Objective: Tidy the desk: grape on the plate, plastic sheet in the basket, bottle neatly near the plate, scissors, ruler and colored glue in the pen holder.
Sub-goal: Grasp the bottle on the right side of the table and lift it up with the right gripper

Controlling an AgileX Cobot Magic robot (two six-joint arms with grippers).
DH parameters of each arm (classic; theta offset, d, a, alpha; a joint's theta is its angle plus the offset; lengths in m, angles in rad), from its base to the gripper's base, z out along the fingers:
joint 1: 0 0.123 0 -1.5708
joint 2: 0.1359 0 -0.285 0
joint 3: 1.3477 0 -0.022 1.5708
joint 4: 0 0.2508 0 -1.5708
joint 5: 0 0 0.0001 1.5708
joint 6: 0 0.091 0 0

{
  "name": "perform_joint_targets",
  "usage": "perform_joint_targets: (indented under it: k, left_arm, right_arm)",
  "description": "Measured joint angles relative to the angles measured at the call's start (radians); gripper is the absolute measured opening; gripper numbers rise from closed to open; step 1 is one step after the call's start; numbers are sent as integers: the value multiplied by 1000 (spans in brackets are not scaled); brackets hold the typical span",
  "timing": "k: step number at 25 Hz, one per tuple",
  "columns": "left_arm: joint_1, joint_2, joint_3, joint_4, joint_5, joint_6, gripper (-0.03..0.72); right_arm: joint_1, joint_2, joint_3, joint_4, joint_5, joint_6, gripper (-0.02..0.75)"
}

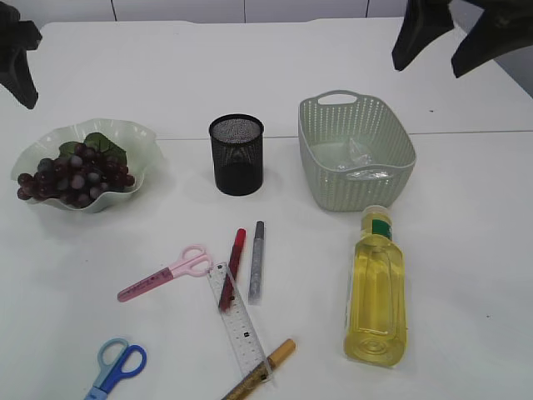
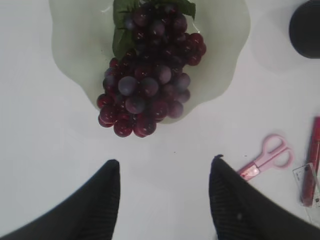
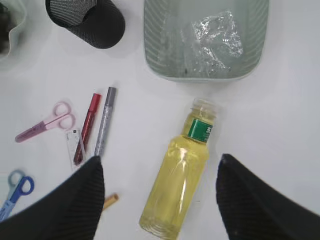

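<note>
Around the black mesh pen holder, standing upright at mid-table, the items lie as follows.

Left of the holder: pale green wavy-rimmed plate bearing the dark red grape bunch; the bunch overhangs the near rim slightly, so this item looks settled.

Right of the holder: pale green woven plastic basket, with the crumpled clear plastic sheet lying on its floor; also apparently settled.

In front of the holder, flat on the table and not yet stowed: pink-handled scissors, blue-handled scissors, clear plastic ruler, red glue pen, silver glitter glue pen, gold glue pen partly under the ruler's near end.

Front-right of the holder: clear bottle of yellow liquid, on its side, cap toward the basket, well away from the plate; it likely needs carrying across.

Left gripper: spread wide, empty, hovering above the table just near of the plate.

Right gripper: spread wide, empty, poised high over the bottle, probably the next pick.
</note>
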Motion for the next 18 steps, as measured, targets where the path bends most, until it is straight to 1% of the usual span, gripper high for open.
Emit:
perform_joint_targets:
  k: [5, 8, 14, 18]
  left_arm:
    - [0, 0, 0, -22, 2, 0, 416]
    - [0, 0, 0, -25, 2, 0, 416]
    - [0, 0, 0, -25, 2, 0, 416]
    - [0, 0, 0, -25, 2, 0, 416]
  right_arm:
    - [0, -83, 86, 2, 0, 2, 512]
    - [0, -105, 157, 3, 0, 59, 512]
    - [0, -139, 365, 4, -2, 139, 512]
    - [0, -139, 487, -5, -6, 234, 512]
